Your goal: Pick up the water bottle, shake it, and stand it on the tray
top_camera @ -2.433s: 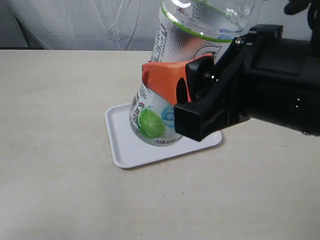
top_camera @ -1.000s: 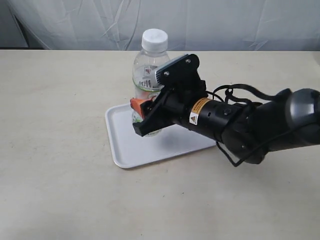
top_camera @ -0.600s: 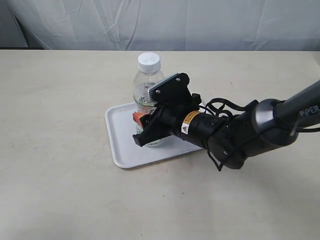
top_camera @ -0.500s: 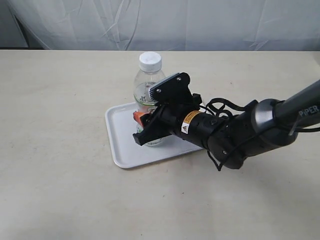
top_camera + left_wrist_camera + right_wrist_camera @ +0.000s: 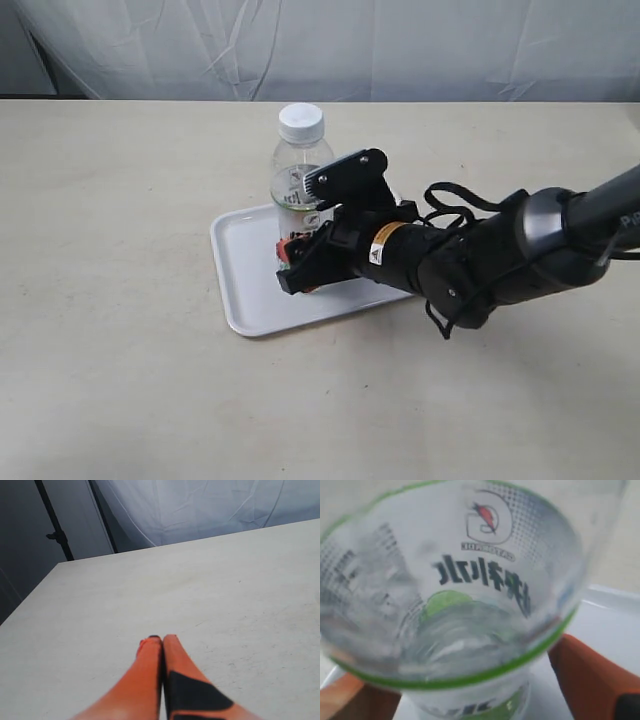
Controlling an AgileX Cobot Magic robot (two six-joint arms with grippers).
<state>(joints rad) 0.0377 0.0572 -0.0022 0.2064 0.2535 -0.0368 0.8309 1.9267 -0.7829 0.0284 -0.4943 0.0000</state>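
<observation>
The water bottle [image 5: 300,165], clear with a white cap and a white-and-green label, stands upright on the white tray [image 5: 245,290]. My right gripper [image 5: 300,265] reaches in from the right and straddles the bottle's lower part. In the right wrist view the bottle [image 5: 470,580] fills the frame, and orange fingers [image 5: 590,675] stand on either side of its base. A strip of tray [image 5: 615,615] shows between one finger and the bottle, so the right gripper [image 5: 465,680] is open. My left gripper [image 5: 162,639] is shut and empty over bare table, out of the exterior view.
The beige table [image 5: 120,200] lies all round the tray. A white curtain [image 5: 400,50] hangs along the far edge. The right arm's black body [image 5: 480,260] and its cables lie low over the tray's right side.
The bottle came down from close to the camera and now stands on the tray. In the last half second the right gripper dropped lower on the bottle and its fingers spread.
</observation>
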